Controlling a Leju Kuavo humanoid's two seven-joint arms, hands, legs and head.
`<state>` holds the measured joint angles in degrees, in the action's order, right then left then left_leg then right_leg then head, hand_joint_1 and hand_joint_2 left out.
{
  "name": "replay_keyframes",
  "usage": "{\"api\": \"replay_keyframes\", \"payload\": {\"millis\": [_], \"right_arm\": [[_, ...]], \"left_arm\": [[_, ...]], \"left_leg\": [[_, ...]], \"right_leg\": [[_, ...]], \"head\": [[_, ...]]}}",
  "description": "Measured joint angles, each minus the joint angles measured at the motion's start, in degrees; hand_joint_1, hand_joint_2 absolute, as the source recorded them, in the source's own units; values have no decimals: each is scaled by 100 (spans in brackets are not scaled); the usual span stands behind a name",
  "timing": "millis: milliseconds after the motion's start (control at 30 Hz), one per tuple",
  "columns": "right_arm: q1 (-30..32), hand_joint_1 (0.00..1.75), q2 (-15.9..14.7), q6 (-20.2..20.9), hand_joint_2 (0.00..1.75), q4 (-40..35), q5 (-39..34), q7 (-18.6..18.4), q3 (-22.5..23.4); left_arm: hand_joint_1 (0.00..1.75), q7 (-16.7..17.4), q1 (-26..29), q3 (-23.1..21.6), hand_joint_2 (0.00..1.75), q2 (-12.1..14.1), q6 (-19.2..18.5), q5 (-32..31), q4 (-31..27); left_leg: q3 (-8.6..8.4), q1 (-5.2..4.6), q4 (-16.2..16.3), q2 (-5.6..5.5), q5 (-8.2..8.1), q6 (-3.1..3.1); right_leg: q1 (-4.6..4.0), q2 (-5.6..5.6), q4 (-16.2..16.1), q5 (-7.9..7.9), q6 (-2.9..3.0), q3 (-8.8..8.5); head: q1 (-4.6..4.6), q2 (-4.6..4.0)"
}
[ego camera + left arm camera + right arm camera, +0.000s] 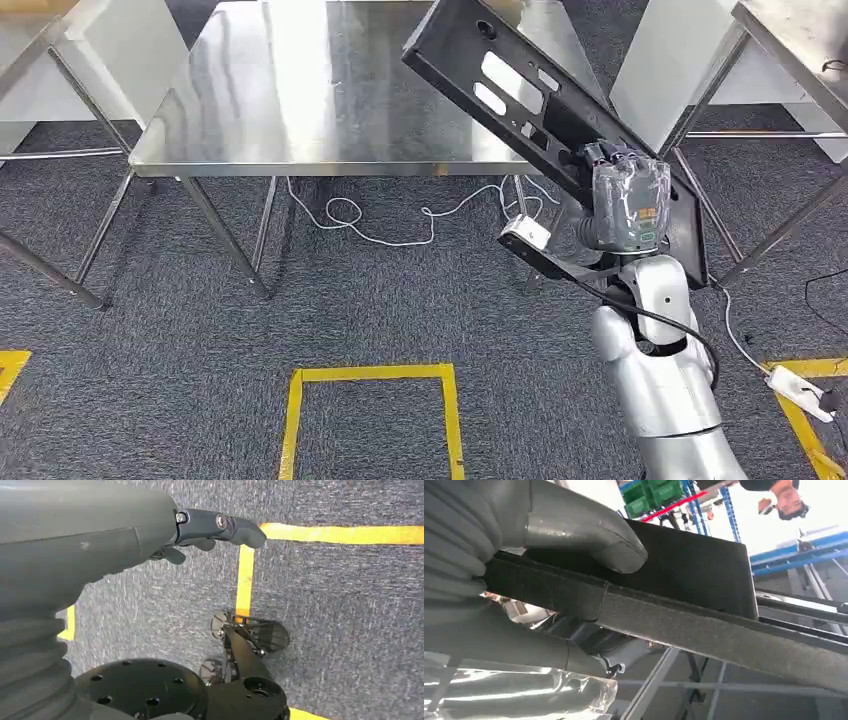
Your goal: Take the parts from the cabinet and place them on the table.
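A long black panel part (520, 90) with several cut-outs hangs tilted over the right near corner of the steel table (300, 90). My right hand (625, 200), wrapped in clear plastic, grips the panel near its lower end. In the right wrist view the thumb (589, 535) presses on the panel's dark face (704, 570) and the fingers lie under its edge. My left hand (210, 530) hangs over the grey carpet with nothing in it and its fingers apart.
Steel tables stand at the far left (40, 40) and far right (800, 40). A white cable (400, 220) lies under the middle table. Yellow tape (370, 380) marks a square on the carpet. A power strip (800, 385) lies at right. A person (789, 497) stands beyond.
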<state>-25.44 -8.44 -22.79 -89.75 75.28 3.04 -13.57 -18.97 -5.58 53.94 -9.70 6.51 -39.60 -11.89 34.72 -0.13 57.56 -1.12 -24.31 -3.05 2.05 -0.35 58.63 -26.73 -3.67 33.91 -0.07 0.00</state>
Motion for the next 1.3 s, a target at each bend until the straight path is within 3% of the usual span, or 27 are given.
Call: {"api": "replay_keyframes", "payload": {"millis": [33,67,133,167,200,233,300,333,367,400,433,500,533,633,667,700,733,767,800,1100,1133,1167,1200,1233,1300], "right_arm": [[-37,175,11,-38,175,29,4,-7,-31],[-51,175,29,-62,175,49,24,-18,-53],[-72,175,61,-72,175,120,68,-39,-99],[-106,175,81,-72,175,149,90,-44,-121],[-138,175,100,-72,175,171,96,-52,-142],[-163,175,118,-79,175,186,98,-55,-155],[-198,175,140,-79,175,228,98,-55,-182],[-199,175,153,-79,175,269,98,-55,-195],[-200,175,158,-79,175,307,98,-55,-201],[-207,175,168,-79,175,346,103,-55,-208],[-221,175,171,-81,175,377,103,-52,-212],[-298,175,184,-81,175,431,105,-50,-223],[-339,175,186,-83,175,453,105,-50,-232],[-375,175,195,-88,175,510,105,-50,-245],[-382,175,199,-88,175,518,103,-50,-256],[-385,175,195,-90,175,531,103,-50,-258],[-410,175,195,-90,175,547,103,-50,-260],[-429,175,195,-90,175,558,103,-50,-267],[-428,175,197,-92,175,571,105,-48,-276],[-678,175,203,-166,175,818,157,-44,-348],[-700,175,216,-184,175,844,157,-39,-354],[-726,175,227,-203,175,868,157,-33,-361],[-743,175,216,-215,175,892,157,-30,-363],[-781,175,214,-236,175,927,155,-26,-365],[-828,175,225,-293,175,995,155,-22,-381]], "left_arm": [[0,0,-6,18,175,2,-2,4,0],[0,-4,-3,24,175,2,-4,9,0],[0,-9,8,28,175,2,-35,9,0],[0,-9,9,28,175,9,-35,9,0],[0,-13,9,28,175,9,-42,9,0],[0,-15,7,28,175,7,-44,9,0],[0,-18,8,28,175,7,-76,9,0],[0,-17,16,31,175,7,-103,9,0],[0,-17,24,35,175,7,-107,13,0],[0,-17,29,41,175,7,-122,31,0],[0,-17,29,52,175,7,-133,42,0],[0,-24,27,74,175,22,-144,44,0],[0,-24,15,83,175,26,-149,44,0],[0,-31,24,120,175,33,-153,46,0],[0,-31,24,125,175,35,-153,52,0],[0,-33,31,125,175,37,-153,52,0],[0,-35,32,127,175,37,-153,52,0],[0,-35,30,127,175,33,-153,55,0],[0,-37,25,127,175,33,-155,59,0],[0,-37,32,166,175,33,-221,87,0],[0,-37,28,168,175,39,-221,90,0],[0,-37,22,170,175,39,-223,103,0],[0,-35,29,173,175,35,-223,105,0],[0,-35,29,177,175,35,-223,105,0],[0,-26,21,186,175,35,-225,107,0]], "left_leg": [[39,-43,56,-6,-28,42],[43,-39,54,-10,-20,57],[44,-13,46,-10,0,89],[63,10,74,-4,-38,124],[90,16,183,16,-134,169],[213,31,466,30,-315,208],[659,64,1376,41,-733,262],[860,74,1759,46,-843,274],[923,78,1842,59,-795,270],[842,77,1635,65,-620,256],[651,77,1237,66,-384,236],[128,71,221,72,37,152],[80,31,104,78,-48,157],[95,-12,106,61,-47,92],[67,-12,47,61,-11,47],[24,36,-14,67,34,17],[29,-16,-2,50,17,110],[30,-58,11,45,15,106],[24,-78,15,43,14,103],[73,-111,18,27,35,39],[81,-154,40,25,-1,-56],[42,-128,-48,25,38,-125],[-60,-31,-193,41,107,-152],[-91,-39,-224,51,120,-159],[-89,-35,-219,61,126,-170]], "right_leg": [[-53,32,-15,16,67,-67],[-36,27,-11,28,129,-49],[-68,30,-5,41,180,-46],[-4,28,-20,65,221,-61],[-6,27,-23,57,236,-68],[-7,24,-23,54,291,-71],[-24,18,-22,51,319,-68],[-32,15,-22,50,320,-68],[-36,14,-22,47,323,-72],[-37,15,-22,45,324,-76],[-37,17,-22,45,323,-83],[-37,23,-24,43,321,-93],[-97,25,-20,32,298,-74],[-74,18,-65,39,231,-83],[-96,18,-95,47,171,-92],[-105,19,-5,10,162,-34],[-135,18,-92,80,222,-125],[-146,15,-102,21,260,-134],[-125,17,-110,47,222,-131],[-97,16,-178,98,156,-128],[-23,11,-264,138,52,-146],[-32,13,-315,153,1,-181],[-93,2,-278,125,5,-162],[-85,8,-86,20,36,-84],[-76,20,778,-351,139,350]], "head": [[0,0],[-28,0],[-19,0],[-22,0],[-34,0],[-59,0],[-57,0],[-52,0],[-54,0],[-54,0],[-57,0],[-54,0],[-57,0],[-48,0],[-52,0],[-39,0],[-8,0],[-15,0],[-39,0],[-22,0],[-37,0],[-39,0],[-18,0],[-11,0],[0,0]]}}
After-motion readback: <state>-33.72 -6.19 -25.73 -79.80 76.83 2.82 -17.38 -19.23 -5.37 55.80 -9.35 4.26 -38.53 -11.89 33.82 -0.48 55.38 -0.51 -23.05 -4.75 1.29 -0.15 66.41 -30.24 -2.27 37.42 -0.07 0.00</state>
